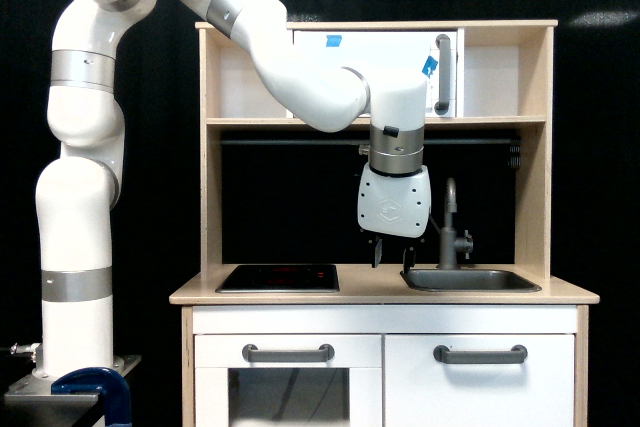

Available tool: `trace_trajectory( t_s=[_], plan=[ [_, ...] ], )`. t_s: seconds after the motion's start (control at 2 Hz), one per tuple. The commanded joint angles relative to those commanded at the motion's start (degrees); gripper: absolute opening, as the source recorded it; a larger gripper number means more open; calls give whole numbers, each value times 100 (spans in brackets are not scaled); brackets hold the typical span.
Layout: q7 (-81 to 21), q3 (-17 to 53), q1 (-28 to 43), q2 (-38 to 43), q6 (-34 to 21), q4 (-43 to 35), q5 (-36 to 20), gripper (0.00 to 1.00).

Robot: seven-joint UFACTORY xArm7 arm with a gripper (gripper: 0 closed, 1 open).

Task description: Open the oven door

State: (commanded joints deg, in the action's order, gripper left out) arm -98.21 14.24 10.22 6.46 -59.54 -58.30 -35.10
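Black curtain backs a toy kitchen where the hand (392,255), fingers apart and empty, hangs above the counter (380,296) by the sink's (470,280) left edge, while the shut oven door (375,72) sits overhead, so rising carelessly risks clipping the shelf (300,121).

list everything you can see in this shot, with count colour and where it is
oven door: 1, white with blue tape pieces, upper shelf, shut
vertical handle: 1, grey, on that door's edge toward the exterior view's right
hob: 1, black, countertop, toward the exterior view's left
sink: 1, grey, countertop, toward the exterior view's right
tap: 1, grey, behind the sink
lower doors: 2, white with horizontal grey handles, below the counter; one has a dark window
clamp: 1, blue, by the arm's base
arm: 1, white
gripper: 1, white body, dark fingers, open, above the counter, holding nothing
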Motion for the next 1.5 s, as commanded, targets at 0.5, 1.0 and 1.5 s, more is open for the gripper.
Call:
trace_trajectory(
  t_s=[0.5, 1.0, 1.5],
  plan=[
    [-1051, -156, -481, 331, -578, -358, -1093, 100],
    [-2275, -275, -1157, 637, -1784, -608, -2150, 100],
    [-2824, -419, -1625, 934, -2551, -749, -2919, 100]
  ],
)
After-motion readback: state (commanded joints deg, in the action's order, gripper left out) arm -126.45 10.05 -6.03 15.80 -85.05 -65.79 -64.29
